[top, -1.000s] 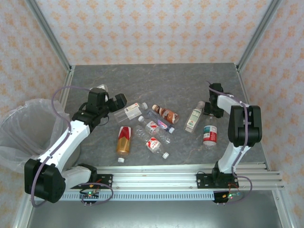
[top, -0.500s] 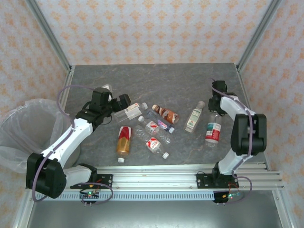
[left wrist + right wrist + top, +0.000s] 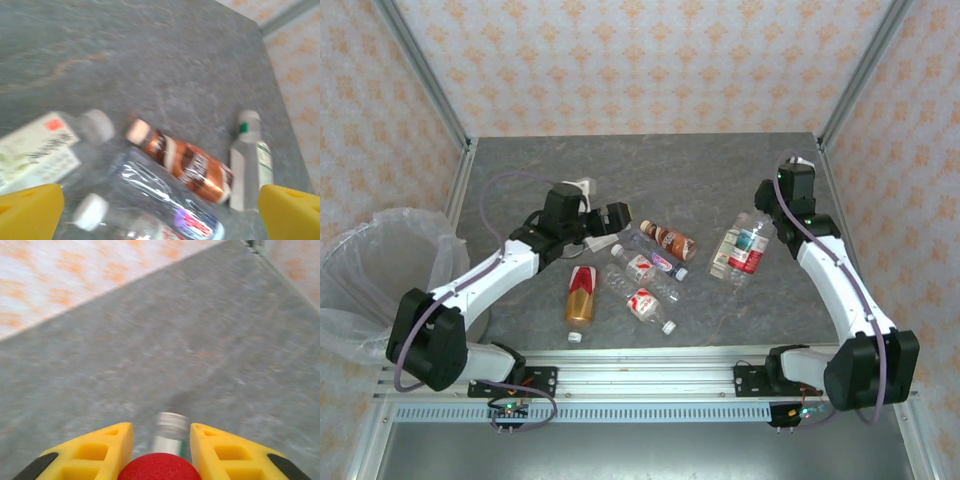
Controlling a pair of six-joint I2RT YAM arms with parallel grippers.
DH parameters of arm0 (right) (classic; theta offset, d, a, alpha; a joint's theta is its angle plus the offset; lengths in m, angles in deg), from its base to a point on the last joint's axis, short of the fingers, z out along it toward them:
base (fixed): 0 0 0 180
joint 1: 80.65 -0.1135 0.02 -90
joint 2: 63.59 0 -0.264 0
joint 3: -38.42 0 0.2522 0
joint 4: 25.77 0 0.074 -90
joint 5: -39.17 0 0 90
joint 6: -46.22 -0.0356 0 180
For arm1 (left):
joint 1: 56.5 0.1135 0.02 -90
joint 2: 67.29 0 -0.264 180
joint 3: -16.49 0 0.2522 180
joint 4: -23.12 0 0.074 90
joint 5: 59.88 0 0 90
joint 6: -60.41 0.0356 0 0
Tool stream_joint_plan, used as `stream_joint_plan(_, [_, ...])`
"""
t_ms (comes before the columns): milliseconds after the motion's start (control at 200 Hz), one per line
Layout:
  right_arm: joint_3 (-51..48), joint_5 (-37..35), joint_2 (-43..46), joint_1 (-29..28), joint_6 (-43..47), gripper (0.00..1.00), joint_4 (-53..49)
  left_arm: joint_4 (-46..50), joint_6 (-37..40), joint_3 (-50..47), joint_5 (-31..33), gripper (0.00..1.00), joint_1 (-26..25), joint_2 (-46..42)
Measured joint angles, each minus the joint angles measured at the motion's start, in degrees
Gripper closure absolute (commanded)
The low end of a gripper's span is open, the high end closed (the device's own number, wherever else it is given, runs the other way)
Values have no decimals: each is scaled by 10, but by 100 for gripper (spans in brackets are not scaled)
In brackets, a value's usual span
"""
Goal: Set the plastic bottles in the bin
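Nearest the arm bases, an amber bottle [image 3: 581,293] with a red label lies on the table [image 3: 720,170], with a red-and-white-labelled bottle [image 3: 646,303] just beside it. Behind them a second clear bottle [image 3: 636,266], a purple-labelled bottle [image 3: 662,261] and a brown bottle [image 3: 670,240] lie close together. Over the left end of that cluster the left end effector [image 3: 613,216] hangs with its fingers spread wide and nothing between them. Its wrist view looks down on a white-labelled bottle [image 3: 40,147] just below.

To the right, the right end effector [image 3: 772,191] is clenched on a red-capped bottle [image 3: 750,250], the cap sitting between the yellow fingers. That bottle seems raised off the table and overlaps a green-labelled bottle [image 3: 725,252] lying beside it.

Off to the left, past the table's edge, stands the bin [image 3: 370,270]; no bottle can be made out inside it. The job looks barely begun. One bottle is in hand and has the whole table to cross to reach the bin, and seven more lie waiting.
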Motion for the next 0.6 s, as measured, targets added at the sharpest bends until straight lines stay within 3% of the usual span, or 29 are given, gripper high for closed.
stream_joint_plan(255, [-33, 126, 23, -50, -79, 100, 97, -42, 33, 57, -68, 0, -81, 48])
stream_joint_plan(601, [-80, 151, 23, -123, -127, 100, 212, -42, 68, 138, -55, 0, -164, 129])
